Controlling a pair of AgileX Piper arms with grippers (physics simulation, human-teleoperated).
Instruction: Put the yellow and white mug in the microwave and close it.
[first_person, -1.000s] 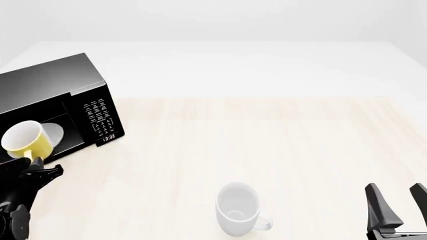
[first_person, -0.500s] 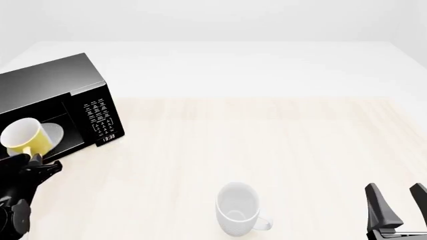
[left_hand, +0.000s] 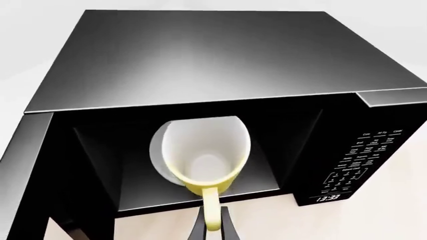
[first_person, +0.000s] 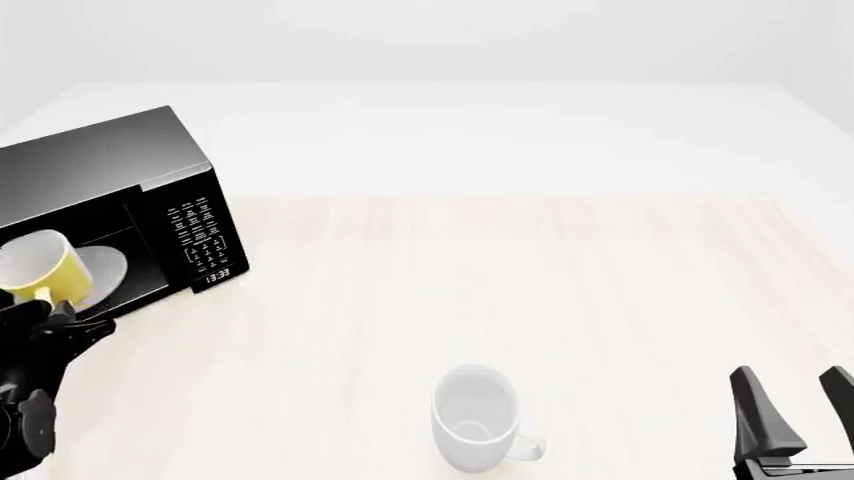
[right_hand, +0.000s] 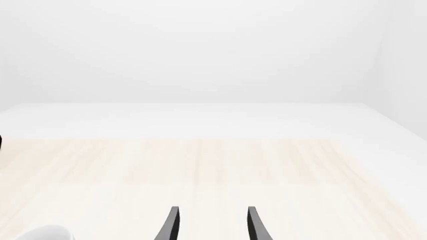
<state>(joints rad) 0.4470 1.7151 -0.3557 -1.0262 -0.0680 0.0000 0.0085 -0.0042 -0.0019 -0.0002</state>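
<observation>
At the microwave's (first_person: 114, 215) open mouth, the left end effector (left_hand: 211, 227) pinches the yellow and white mug's (left_hand: 203, 162) handle, mug tilted inward; the right end effector (first_person: 795, 405) hangs spread over the bench (first_person: 534, 290).

The microwave (first_person: 114, 215) sits far left on the table (first_person: 534, 280); a second mug (first_person: 477, 417) stands near the front, centre.

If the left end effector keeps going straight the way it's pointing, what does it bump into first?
Probably the microwave. The left end effector, shut on the yellow and white mug, points into the open cavity, so the mug would likely meet the round white plate or back wall first; depth is unclear.
</observation>
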